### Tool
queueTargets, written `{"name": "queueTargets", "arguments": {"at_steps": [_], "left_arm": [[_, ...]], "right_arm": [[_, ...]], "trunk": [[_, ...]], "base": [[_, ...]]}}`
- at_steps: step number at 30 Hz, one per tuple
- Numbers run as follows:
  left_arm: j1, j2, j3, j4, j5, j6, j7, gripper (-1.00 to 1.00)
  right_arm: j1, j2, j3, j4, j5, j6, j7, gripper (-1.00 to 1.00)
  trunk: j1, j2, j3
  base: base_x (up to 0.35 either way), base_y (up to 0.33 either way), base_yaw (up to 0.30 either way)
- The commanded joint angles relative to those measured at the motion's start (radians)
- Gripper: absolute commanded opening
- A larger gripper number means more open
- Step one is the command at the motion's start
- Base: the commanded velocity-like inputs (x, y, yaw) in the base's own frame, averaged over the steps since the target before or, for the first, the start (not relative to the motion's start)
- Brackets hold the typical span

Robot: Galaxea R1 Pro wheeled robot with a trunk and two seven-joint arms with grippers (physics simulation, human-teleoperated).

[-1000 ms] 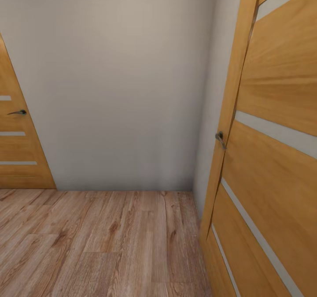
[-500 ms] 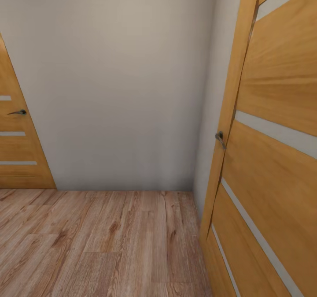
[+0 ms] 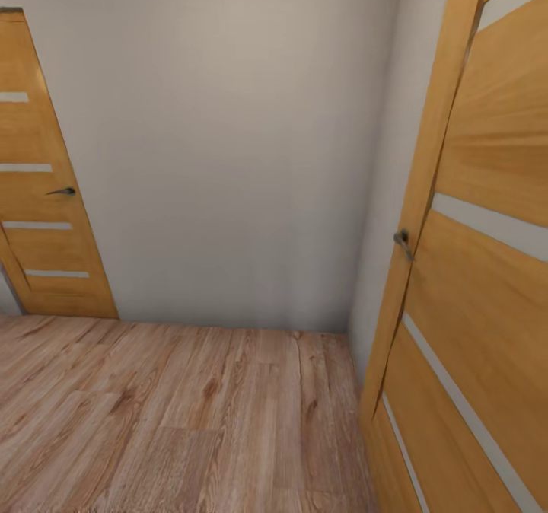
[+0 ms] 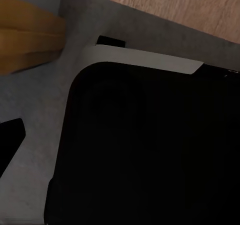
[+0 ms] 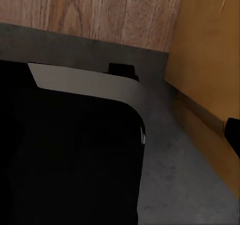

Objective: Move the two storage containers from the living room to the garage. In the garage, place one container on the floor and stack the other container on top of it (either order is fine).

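Note:
The two storage containers are out of view, but grey concrete floor shows around my base. I face a corner of plain grey-white wall [image 3: 228,155] over light wood plank flooring [image 3: 175,414]. In the left wrist view one dark fingertip [image 4: 10,142] sits at the frame edge beside my black and grey base [image 4: 150,150]. The right wrist view has a dark fingertip [image 5: 233,134] at its edge, close to an orange wooden door [image 5: 210,60]. Nothing is held between the fingers of either gripper.
An orange wooden door [image 3: 487,285] with a metal handle [image 3: 402,242] stands open very close on my right. Another closed door [image 3: 42,193] of the same kind is at the far left. The wall ahead blocks the way.
The head camera has turned left: wall corner and right door sit further right in the picture, and more of the left door shows. Nothing in the scene itself has moved.

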State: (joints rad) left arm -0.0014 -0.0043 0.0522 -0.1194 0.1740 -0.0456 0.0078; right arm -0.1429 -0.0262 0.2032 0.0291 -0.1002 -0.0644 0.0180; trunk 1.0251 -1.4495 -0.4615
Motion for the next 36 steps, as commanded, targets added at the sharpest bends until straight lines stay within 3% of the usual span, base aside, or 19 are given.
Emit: {"name": "queueTargets", "arguments": {"at_steps": [1,13,36], "left_arm": [[0.000,-0.001,0.005,0.000,0.002,-0.002,0.001,1.00],[0.000,0.000,0.005,0.000,0.002,-0.002,0.000,1.00],[0.000,0.001,0.005,0.000,0.001,-0.002,0.000,1.00]], "right_arm": [[-0.001,0.000,0.008,0.003,-0.010,-0.006,0.002,1.00],[-0.001,0.000,0.009,0.003,-0.009,-0.010,0.002,1.00],[-0.001,0.000,0.010,0.003,-0.007,-0.009,0.002,1.00]], "trunk": [[0.000,0.000,-0.001],[0.000,0.000,-0.001],[0.000,0.000,-0.001]], "base": [[0.000,0.000,0.267],[0.000,0.000,0.126],[0.000,0.000,0.006]]}}
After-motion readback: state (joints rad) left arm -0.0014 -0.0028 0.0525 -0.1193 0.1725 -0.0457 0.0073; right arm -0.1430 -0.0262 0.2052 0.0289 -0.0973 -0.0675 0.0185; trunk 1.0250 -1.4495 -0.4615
